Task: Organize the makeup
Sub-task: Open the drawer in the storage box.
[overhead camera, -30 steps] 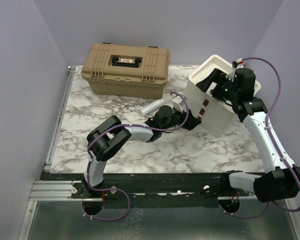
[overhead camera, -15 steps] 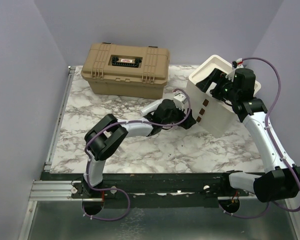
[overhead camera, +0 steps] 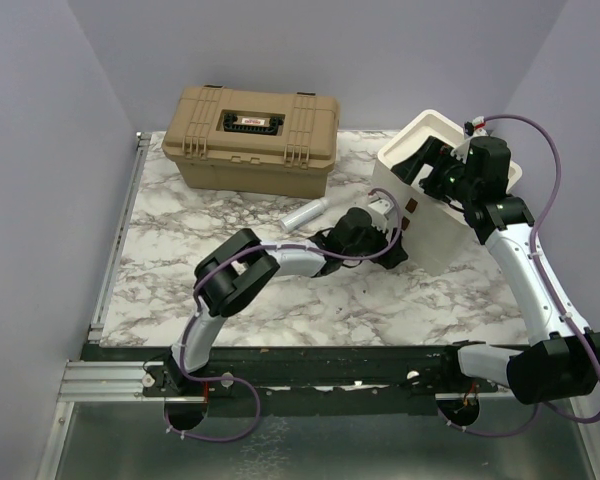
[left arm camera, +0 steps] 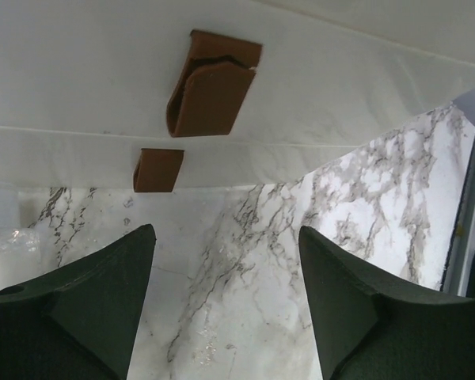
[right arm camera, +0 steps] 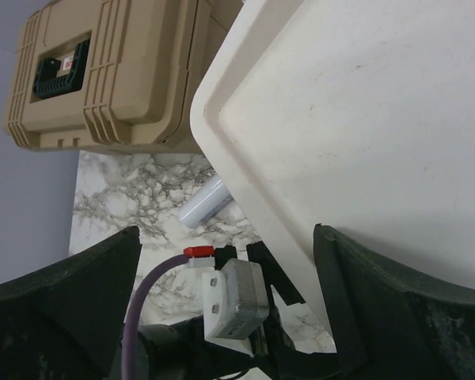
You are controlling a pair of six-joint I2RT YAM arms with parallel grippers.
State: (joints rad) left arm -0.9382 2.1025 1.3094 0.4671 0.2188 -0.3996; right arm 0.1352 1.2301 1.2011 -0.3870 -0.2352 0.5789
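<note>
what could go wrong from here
1. The open left tool faces the small brown drawer handles; its fingers may miss or slip off and shove the white plastic drawer box.
2. That box stands upright, with the right tool at its top rim; a pull might tip it.
3. The pale cylindrical tube lies loose near the left tool; a swing back might roll it away.

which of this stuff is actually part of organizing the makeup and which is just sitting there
For the job:
- tube
- white box, likely the organizer; left gripper open at its drawers, right gripper at its top

Just lying about:
- tan case, shut
</note>
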